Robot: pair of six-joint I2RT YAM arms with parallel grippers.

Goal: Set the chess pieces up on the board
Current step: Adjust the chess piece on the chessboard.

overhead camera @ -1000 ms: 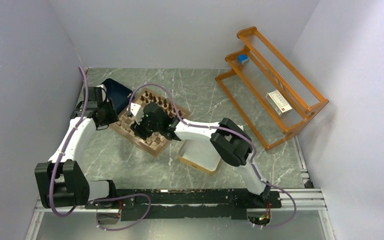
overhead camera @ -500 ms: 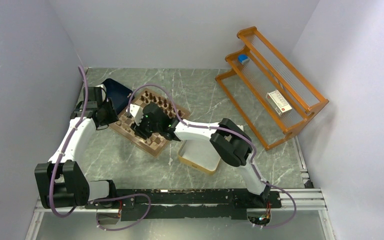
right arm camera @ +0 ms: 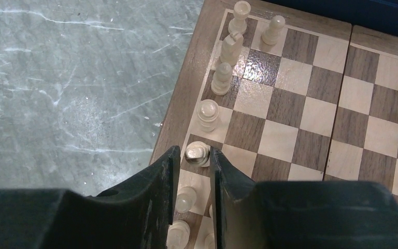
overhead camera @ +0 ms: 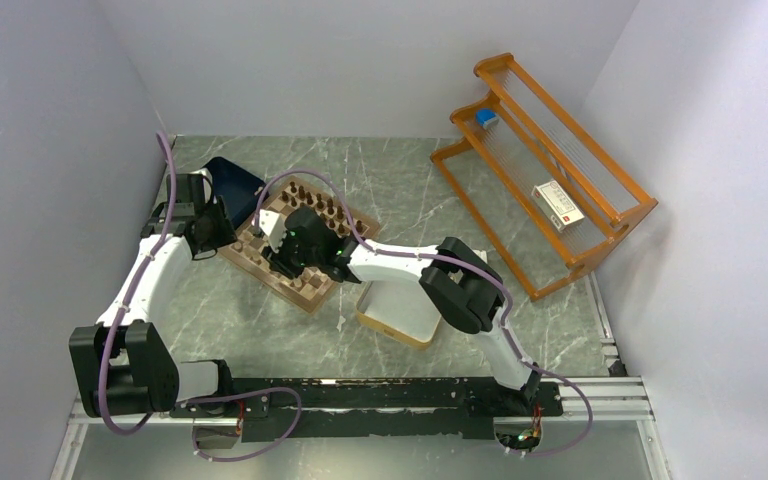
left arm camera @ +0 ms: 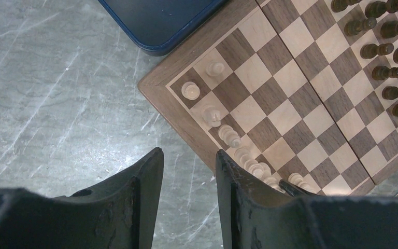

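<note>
The board (overhead camera: pixel 298 298) lies at an angle left of the table's middle, with dark chess pieces (overhead camera: pixel 320 205) lined up on its far side. In the right wrist view, pale chess pieces (right arm camera: pixel 222 78) stand along the board's rim (right arm camera: pixel 179 104). My right gripper (right arm camera: pixel 194 150) is narrowly open, its tips flanking one pale piece (right arm camera: pixel 197 154) on a dark edge square. A sliver of gap shows on the piece's left side. My left gripper (left arm camera: pixel 189 155) hangs open and empty over the table beside the board's corner (left arm camera: pixel 155 88).
A navy tray (overhead camera: pixel 232 180) touches the board's far-left corner. A silver gold-rimmed tin (overhead camera: pixel 400 310) sits right of the board under the right arm. An orange wooden rack (overhead camera: pixel 545 165) holding a small box stands at the far right.
The right gripper's fingers have drawn in around the pale piece. Both arms have hardly shifted.
</note>
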